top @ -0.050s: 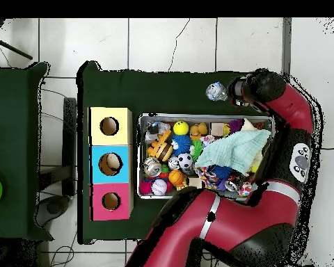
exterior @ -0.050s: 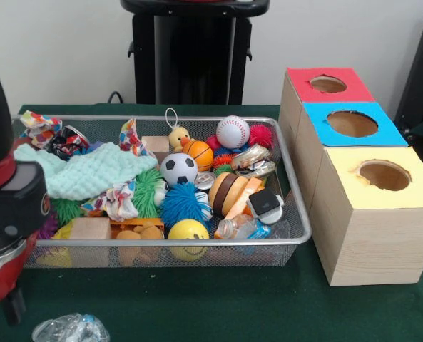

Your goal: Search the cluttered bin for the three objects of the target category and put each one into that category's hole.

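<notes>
Wire-mesh bin (exterior @ -0.050s: 297, 214) brims with toys beside three boxes (exterior @ -0.050s: 371, 214) with holes; a baseball (exterior @ -0.050s: 232, 131) tops the heap. The hand (top @ -0.050s: 234, 90) hangs past the bin's corner; whether it is apart or together cannot be told.

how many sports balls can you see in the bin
3: a baseball at the far side, a basketball just in front of it, and a soccer ball near the middle. More may be buried under the clutter.

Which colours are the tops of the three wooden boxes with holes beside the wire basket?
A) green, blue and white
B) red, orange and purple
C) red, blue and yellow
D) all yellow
C: beside the wire basket stand a red-topped box, a blue-topped box and a yellow-topped box, each with a round hole.
</notes>
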{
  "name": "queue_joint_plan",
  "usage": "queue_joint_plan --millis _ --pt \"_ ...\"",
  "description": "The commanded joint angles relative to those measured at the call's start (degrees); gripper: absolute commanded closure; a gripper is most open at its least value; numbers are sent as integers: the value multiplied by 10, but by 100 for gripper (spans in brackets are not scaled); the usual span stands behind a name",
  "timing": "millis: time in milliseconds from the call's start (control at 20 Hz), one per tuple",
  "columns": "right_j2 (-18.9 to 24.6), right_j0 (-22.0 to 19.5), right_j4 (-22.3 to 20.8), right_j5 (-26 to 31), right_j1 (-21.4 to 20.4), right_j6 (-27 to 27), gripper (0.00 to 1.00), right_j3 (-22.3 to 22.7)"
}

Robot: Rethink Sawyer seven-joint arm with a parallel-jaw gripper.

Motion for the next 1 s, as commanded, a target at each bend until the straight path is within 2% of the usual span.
queue_joint_plan --millis 50,250,450,700,800,1000 --pt "5 -18 1 18 100 5 100 -101" --pt "29 -8 13 -4 106 23 100 -86" --pt "52 7 17 -26 90 43 100 -44" --pt "81 15 22 -49 71 44 100 2" --pt "96 20 24 -58 54 44 100 35" --pt "128 31 33 -78 -8 44 100 141"
